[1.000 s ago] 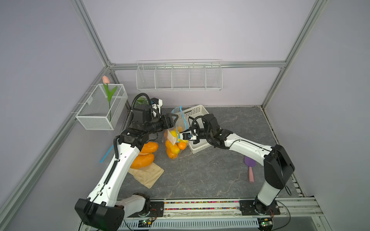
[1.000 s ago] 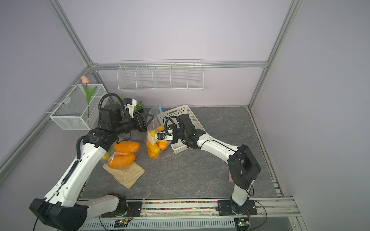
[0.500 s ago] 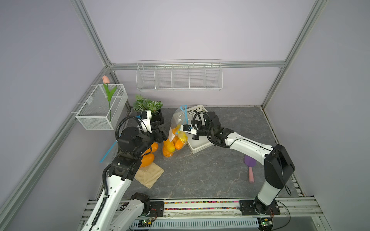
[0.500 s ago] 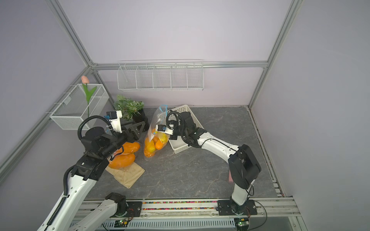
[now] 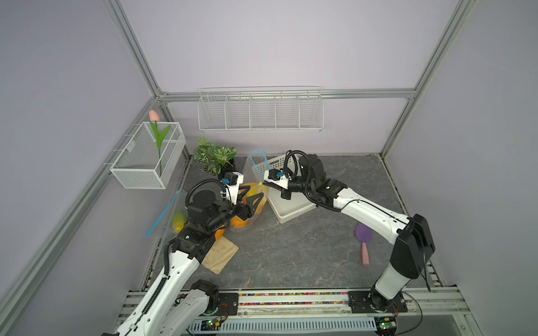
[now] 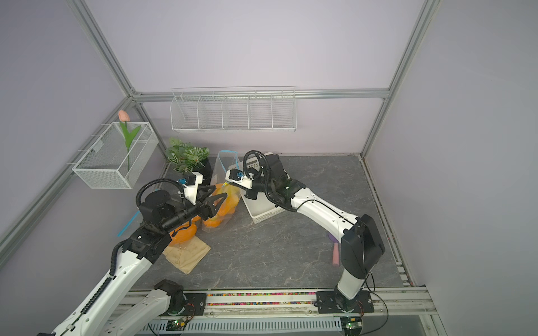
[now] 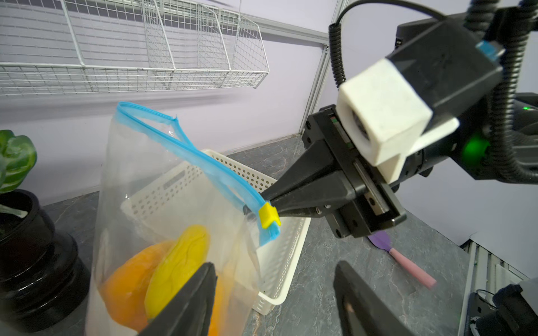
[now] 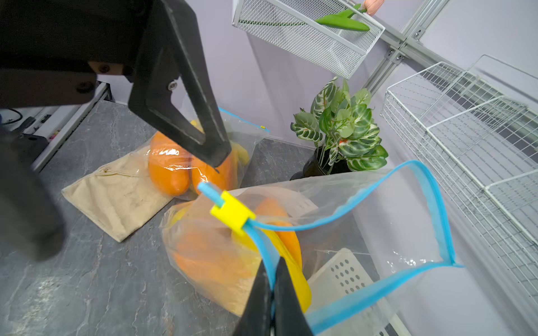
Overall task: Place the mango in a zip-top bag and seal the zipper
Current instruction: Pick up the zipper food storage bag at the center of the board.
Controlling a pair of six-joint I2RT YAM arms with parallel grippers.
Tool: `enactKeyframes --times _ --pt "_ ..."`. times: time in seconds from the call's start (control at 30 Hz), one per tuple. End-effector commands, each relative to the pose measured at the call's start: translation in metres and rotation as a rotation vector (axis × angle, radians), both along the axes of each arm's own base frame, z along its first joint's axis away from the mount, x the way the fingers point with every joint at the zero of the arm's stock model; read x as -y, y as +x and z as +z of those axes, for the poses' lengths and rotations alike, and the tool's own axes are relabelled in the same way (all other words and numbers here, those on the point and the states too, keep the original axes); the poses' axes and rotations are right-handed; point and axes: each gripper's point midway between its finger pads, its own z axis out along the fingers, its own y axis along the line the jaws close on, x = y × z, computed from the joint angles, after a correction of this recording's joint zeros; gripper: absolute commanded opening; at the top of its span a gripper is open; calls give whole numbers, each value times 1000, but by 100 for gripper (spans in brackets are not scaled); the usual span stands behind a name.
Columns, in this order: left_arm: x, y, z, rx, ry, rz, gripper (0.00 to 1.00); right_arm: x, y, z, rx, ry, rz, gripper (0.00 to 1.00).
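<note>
Black-fingered, the right hand (image 8: 272, 266) was clamped on the bag's (image 7: 131, 180) blue zipper strip (image 7: 221, 176) just beside the yellow slider (image 7: 269, 218), probably to keep the mouth taut. The left hand (image 7: 275, 264) hung open nearby, seemingly ready for the slider. Mangoes (image 7: 177, 267) lay inside the bag, upright on the worktop (image 5: 291, 247).
</note>
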Motion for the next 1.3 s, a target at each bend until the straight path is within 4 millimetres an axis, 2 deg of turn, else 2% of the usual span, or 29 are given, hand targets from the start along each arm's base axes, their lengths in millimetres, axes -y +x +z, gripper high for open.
enactKeyframes --times 0.0,0.2,0.33,0.4,0.63,0.83,0.87,0.97,1.07,1.27 --pt "1 6 3 87 60 2 61 6 -9 20 -33 31 21 7" --pt "4 18 -7 88 113 4 56 10 -10 19 -71 44 29 8" --pt "6 25 -13 90 136 5 46 11 -10 20 -89 50 38 8" --pt "7 27 -11 103 132 5 36 12 -11 20 -93 51 45 8" --pt "19 28 -2 135 85 -49 30 14 -12 20 -125 56 52 9" --pt "26 28 -3 133 84 -84 7 19 -11 22 -132 60 45 10" --pt "26 27 -2 137 81 -82 0 19 -12 23 -129 60 45 12" --pt "22 23 7 164 79 -68 0 26 -10 29 -103 62 21 21" --pt "17 18 20 204 84 -54 0 39 -10 41 -41 63 -15 37" --pt "12 12 42 255 165 -53 0 48 -32 73 96 86 56 59"
